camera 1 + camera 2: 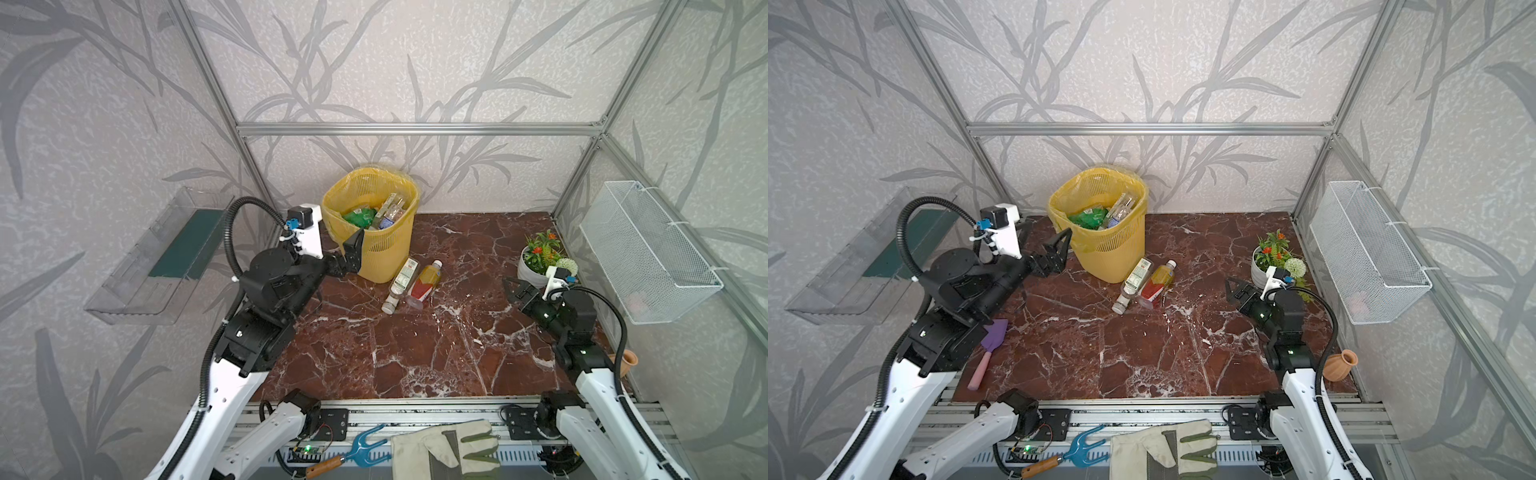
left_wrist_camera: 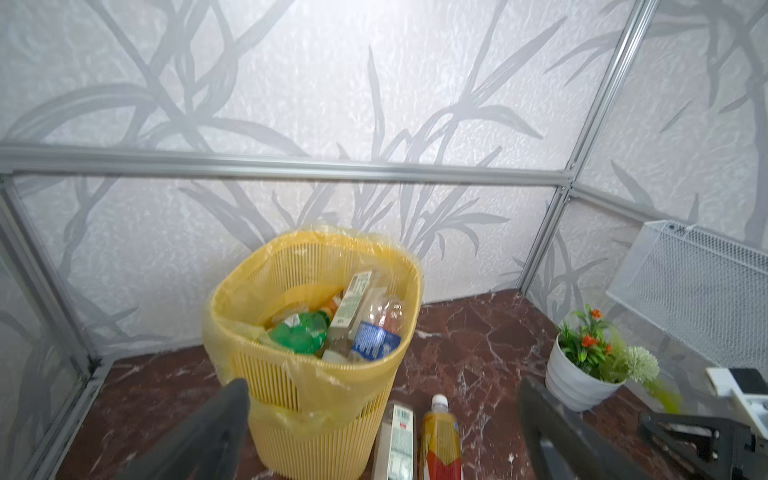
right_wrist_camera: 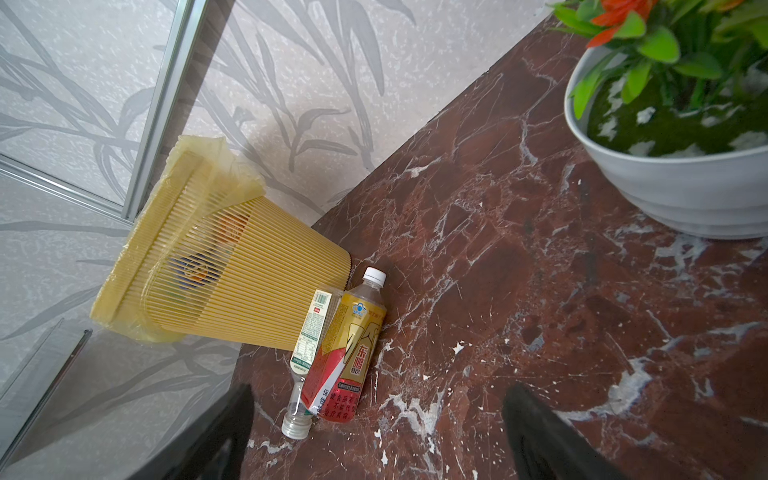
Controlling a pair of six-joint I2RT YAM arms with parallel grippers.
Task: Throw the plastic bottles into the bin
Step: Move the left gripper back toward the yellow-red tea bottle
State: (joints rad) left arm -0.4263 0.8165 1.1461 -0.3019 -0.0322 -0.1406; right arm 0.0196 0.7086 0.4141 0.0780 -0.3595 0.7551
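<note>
Left gripper (image 1: pixel 1059 251) open beside bin (image 1: pixel 1113 253); clear bottle (image 1: pixel 1134 281), amber bottle (image 1: pixel 1158 282) alongside, seemingly touching.

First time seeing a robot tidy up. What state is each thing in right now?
bin: upright, bottles inside
clear bottle: lying down beside the bin
yellow-and-red bottle: lying down, cap on
left gripper: open, empty, near the bin
right gripper: open, empty
potted plant: upright

Pale textured wall panels (image 1: pixel 374 62) printed with grey leafy stems fill the upper frame in both top views, held by an aluminium frame (image 1: pixel 415 129). Below centre lies the red-brown, white-veined marble counter (image 1: pixel 415 353). A clear tray (image 1: pixel 137 282) hangs at left and a white wire basket (image 1: pixel 648 257) at right. The light is soft and even.
</note>
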